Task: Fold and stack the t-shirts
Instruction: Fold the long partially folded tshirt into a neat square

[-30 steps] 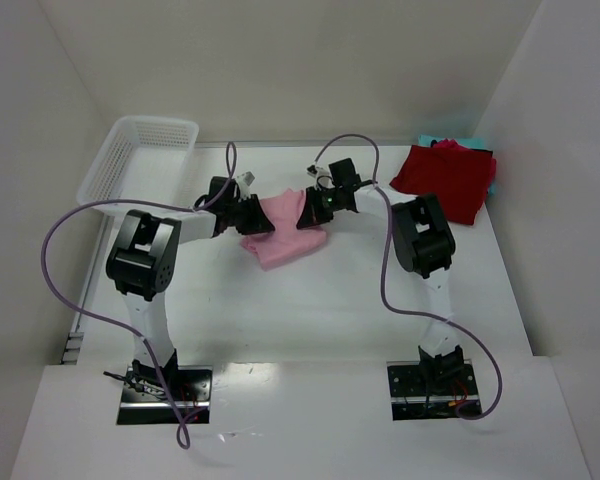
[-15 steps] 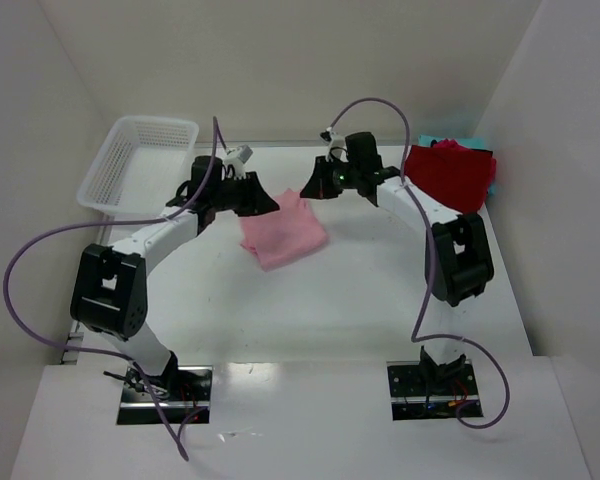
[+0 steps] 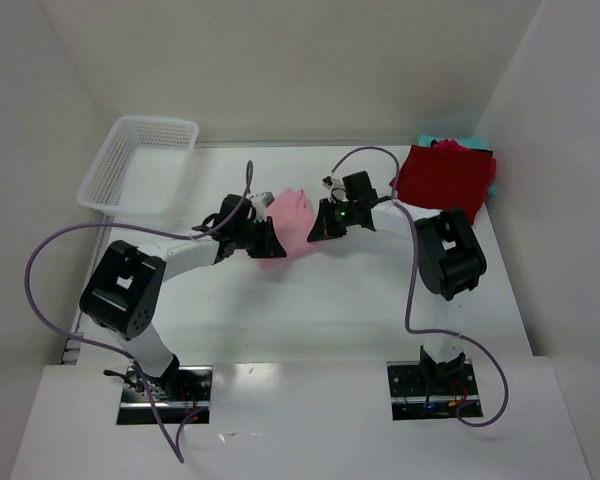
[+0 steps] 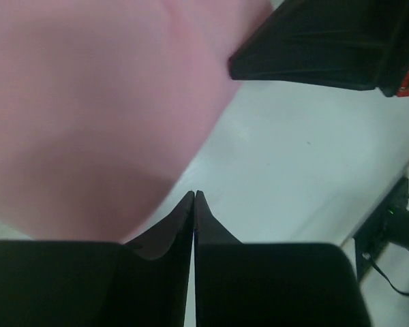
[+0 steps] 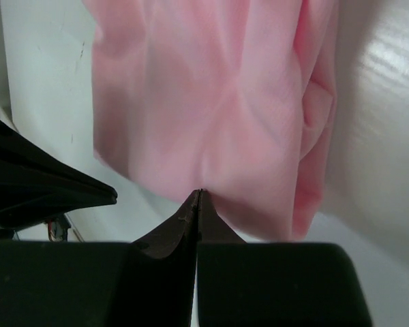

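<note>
The light pink t-shirt (image 3: 292, 216) is folded flat at the table's middle, between my two grippers. My left gripper (image 3: 268, 241) is shut at the shirt's front edge. In the left wrist view its tips (image 4: 194, 194) meet at the border of the pink cloth (image 4: 88, 102). My right gripper (image 3: 319, 222) is shut on the shirt's right side. In the right wrist view the cloth (image 5: 211, 88) puckers at its tips (image 5: 199, 192). The dark red folded t-shirt (image 3: 445, 180) lies at the back right. A teal t-shirt (image 3: 427, 140) shows at its far edge.
A white mesh basket (image 3: 140, 165) stands at the back left. White walls close in the table on the left, back and right. Purple cables loop over both arms. The right gripper's black finger (image 4: 313, 41) shows close by in the left wrist view.
Both grippers have come nearer to me and closer together. The pink shirt lay flat before and still lies flat between them.
</note>
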